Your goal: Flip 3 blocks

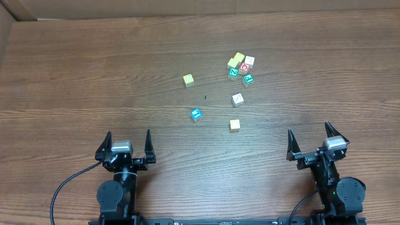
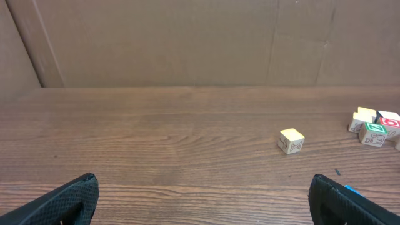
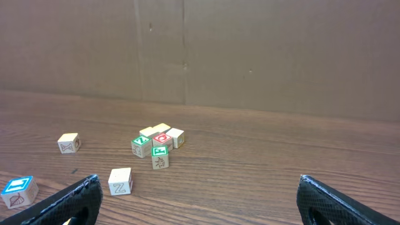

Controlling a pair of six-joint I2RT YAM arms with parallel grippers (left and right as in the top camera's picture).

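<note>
Grippers: two are counted at the near edge of the table. The left gripper is seen with its jaws spread wide and nothing between them. The right gripper is likewise wide apart and empty.
Cable: one black cable is looped beside the left arm's base at the near edge.
Blocks: three are counted, each lying apart from the others around the middle of the table, untouched by either gripper.
Blue-framed block: set at the table's centre, blue face up.
Cream block: found to the right of the blue-framed one, the nearest of the three to the near edge.
Whitish block: placed beyond the cream one, toward the far edge.
Bright yellow cube: one, alone, farther back than the blue-framed block.
Group of cubes: six are counted close together, right of centre toward the far edge. Two are yellow, two green-framed, one red-framed, one white.
Table: brown wood grain is shown.
Cardboard wall: plain brown board is stood along the far edge.
</note>
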